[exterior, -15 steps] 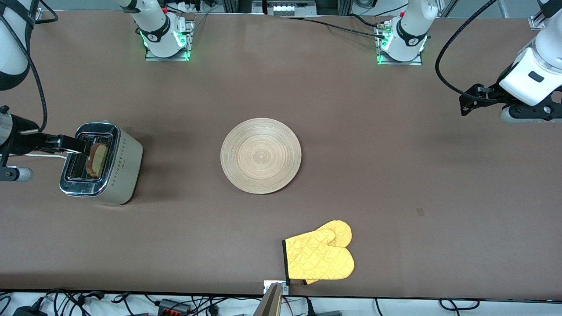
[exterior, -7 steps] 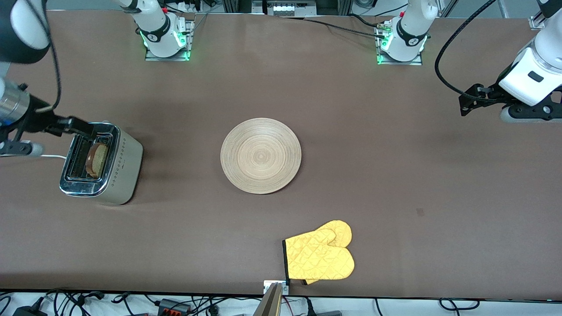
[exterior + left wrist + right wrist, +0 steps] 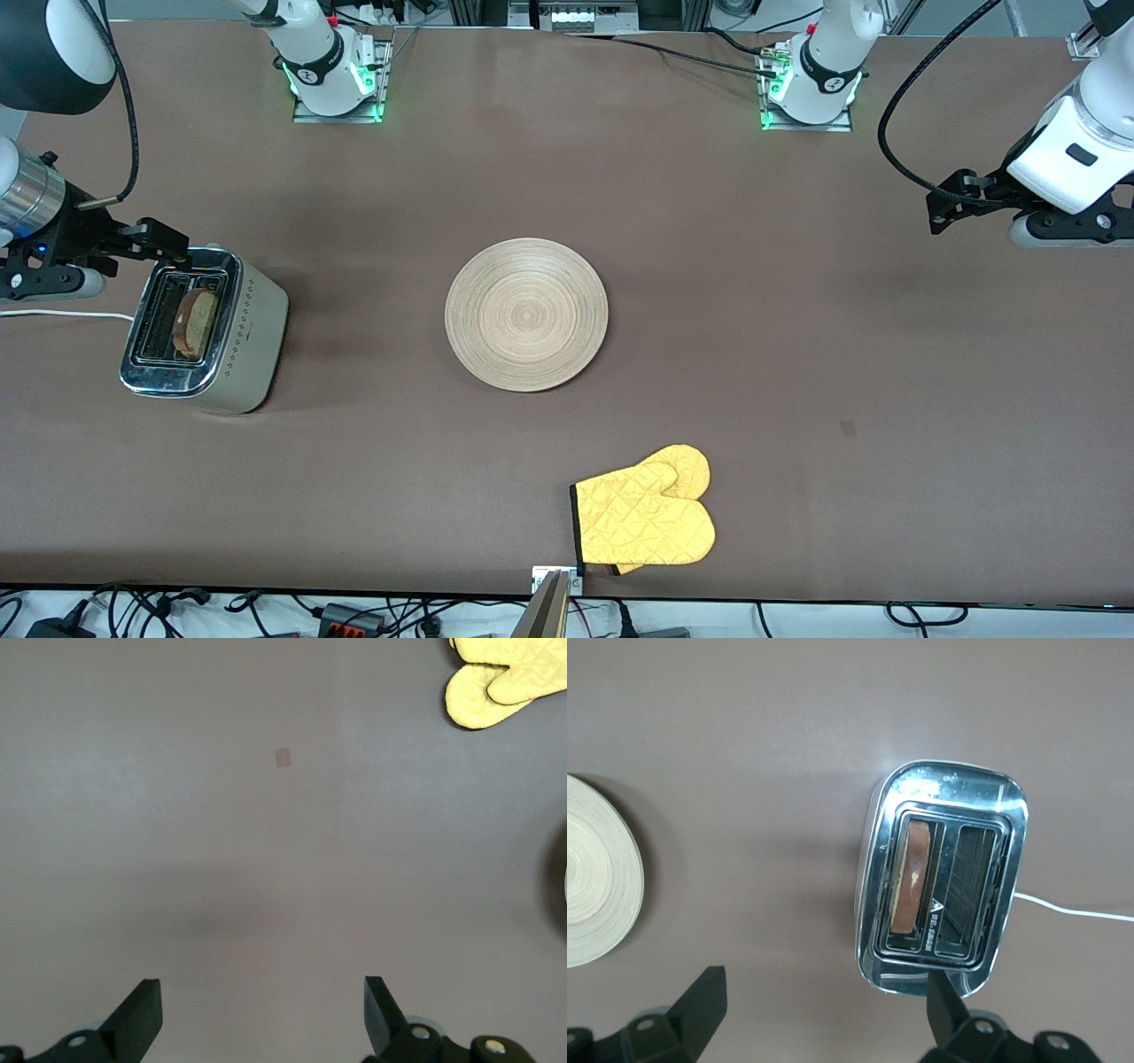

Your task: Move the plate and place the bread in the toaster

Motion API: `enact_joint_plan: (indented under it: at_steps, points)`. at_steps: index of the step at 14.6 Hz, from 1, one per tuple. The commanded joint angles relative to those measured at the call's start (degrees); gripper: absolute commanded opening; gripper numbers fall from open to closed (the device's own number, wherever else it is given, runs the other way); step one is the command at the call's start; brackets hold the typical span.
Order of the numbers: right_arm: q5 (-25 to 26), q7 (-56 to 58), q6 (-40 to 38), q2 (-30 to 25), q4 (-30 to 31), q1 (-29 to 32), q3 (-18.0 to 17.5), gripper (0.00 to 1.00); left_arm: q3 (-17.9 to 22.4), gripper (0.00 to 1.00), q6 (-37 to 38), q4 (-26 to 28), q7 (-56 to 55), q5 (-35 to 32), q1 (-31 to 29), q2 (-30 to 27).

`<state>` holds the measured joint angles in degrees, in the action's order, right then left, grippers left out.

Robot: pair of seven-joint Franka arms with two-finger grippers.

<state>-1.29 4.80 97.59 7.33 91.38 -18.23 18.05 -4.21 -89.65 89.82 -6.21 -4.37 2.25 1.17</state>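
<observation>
The toaster (image 3: 252, 332) stands at the right arm's end of the table. The bread (image 3: 197, 321) sits upright in its slot on the plate's side, and the right wrist view shows it there too, bread (image 3: 907, 875) in toaster (image 3: 950, 787). The round wooden plate (image 3: 526, 315) lies mid-table with nothing on it; its rim (image 3: 602, 873) shows in the right wrist view. My right gripper (image 3: 166, 244) hangs open and holds nothing, over the table by the toaster's end that faces the robots' bases. My left gripper (image 3: 950, 209) waits open over bare table at the left arm's end.
A yellow oven mitt (image 3: 647, 518) lies near the table's front edge, nearer the front camera than the plate; the left wrist view shows the mitt (image 3: 505, 678) too. The toaster's white cord (image 3: 62, 314) trails off toward the table's end.
My right gripper has pulled back from over the toaster's slots, toward the bases. The bread stays in its slot. The left arm has not moved.
</observation>
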Motion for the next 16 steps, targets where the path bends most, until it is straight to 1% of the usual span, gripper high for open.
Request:
enact_joint_plan:
  at_steps: [1,13,14,15,16]
  points:
    - [-0.1,0.7,0.0,1.2,-1.8,0.6,0.0,1.00,0.0,1.00,0.5,-1.2,-0.2,0.4,0.2,0.4]
    - [-0.1,1.5,-0.1,1.5,-2.3,2.1,0.3,1.00,0.0,1.00,0.5,-1.2,-0.2,0.2,0.2,0.4]
    - [0.1,1.2,-0.1,2.0,-2.4,3.4,-0.5,1.00,0.0,1.00,0.5,-1.2,-0.2,0.2,0.2,0.3]
    - [-0.2,1.4,-0.5,2.0,-2.5,6.3,-3.2,1.00,0.0,1.00,0.5,-1.2,-0.2,0.2,0.2,0.4]
    - [-0.2,1.0,-1.0,2.0,-2.9,11.9,-9.4,1.00,0.1,1.00,0.5,-1.2,-0.2,0.2,0.2,0.4]
